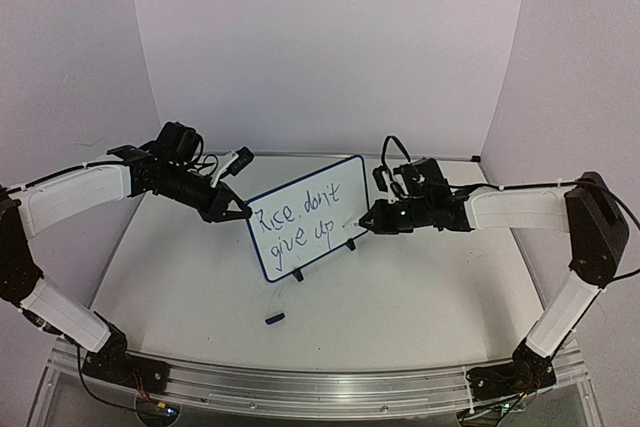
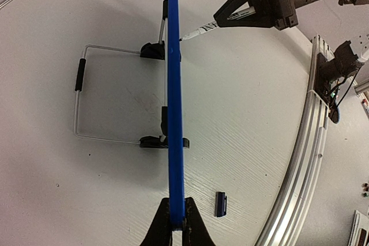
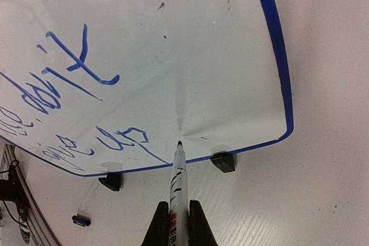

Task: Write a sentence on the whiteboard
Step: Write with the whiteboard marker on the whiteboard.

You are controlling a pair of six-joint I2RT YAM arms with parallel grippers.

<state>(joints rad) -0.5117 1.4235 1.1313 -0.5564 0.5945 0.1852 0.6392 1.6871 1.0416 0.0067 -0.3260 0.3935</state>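
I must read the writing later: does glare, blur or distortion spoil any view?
Top view: even light, writing legible. Left wrist: fisheye bends the rail; board edge-on, sharp. Right wrist: board frame bows, faint glare top left, marker sharp.

Bright, soft shadows, fisheye w/ edges.
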